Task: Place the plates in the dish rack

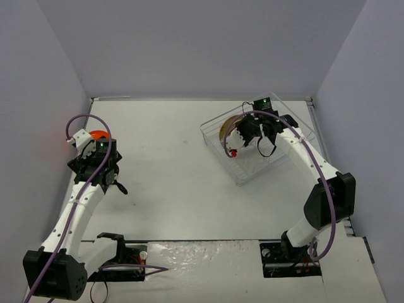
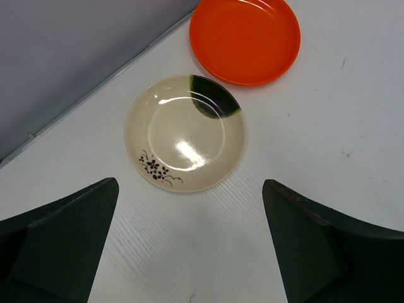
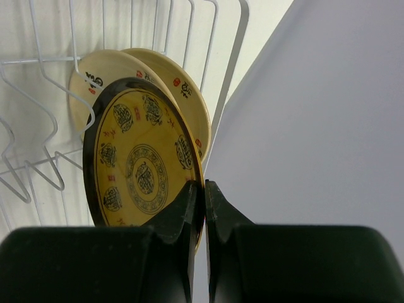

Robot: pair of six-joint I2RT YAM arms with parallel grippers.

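The left arm [image 1: 76, 211] and the right arm [image 1: 309, 148] are built alike: white link shells joined by chunky black joint housings, each on a black base [image 1: 290, 259] (loose wiring bunched around it). A thin purple cable [image 1: 91, 116] runs along each arm, and a small green light [image 1: 261, 103] glows on each wrist block. The left claw [image 2: 190, 183] has broad, matte, dark wedge-shaped fingers. The right claw [image 3: 204, 189] has the same dark fingers, narrow at the tips. A red speck [image 1: 233, 153] beside it may be a connector.
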